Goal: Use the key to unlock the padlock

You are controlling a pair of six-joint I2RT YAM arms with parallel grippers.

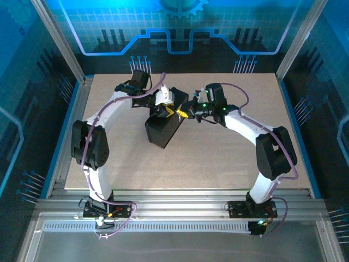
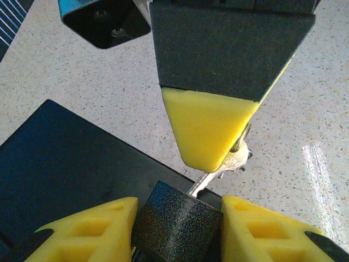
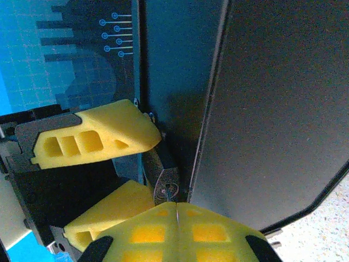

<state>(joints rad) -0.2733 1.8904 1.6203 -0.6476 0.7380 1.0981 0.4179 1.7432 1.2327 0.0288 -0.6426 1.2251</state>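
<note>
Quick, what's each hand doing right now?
Left hand: closed on the padlock.
Right hand: closed on the key, its tip at the padlock.

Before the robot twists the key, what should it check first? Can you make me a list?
1. Left claw squeezes the padlock from both sides: ok.
2. Right claw is pinched shut on the head of the key: ok.
3. Key blade points into the top of the padlock: ok.
4. Key pushed all the way in: cannot tell, the slot is hidden.
5. Shackle locked or open: cannot tell, it is out of sight.
</note>
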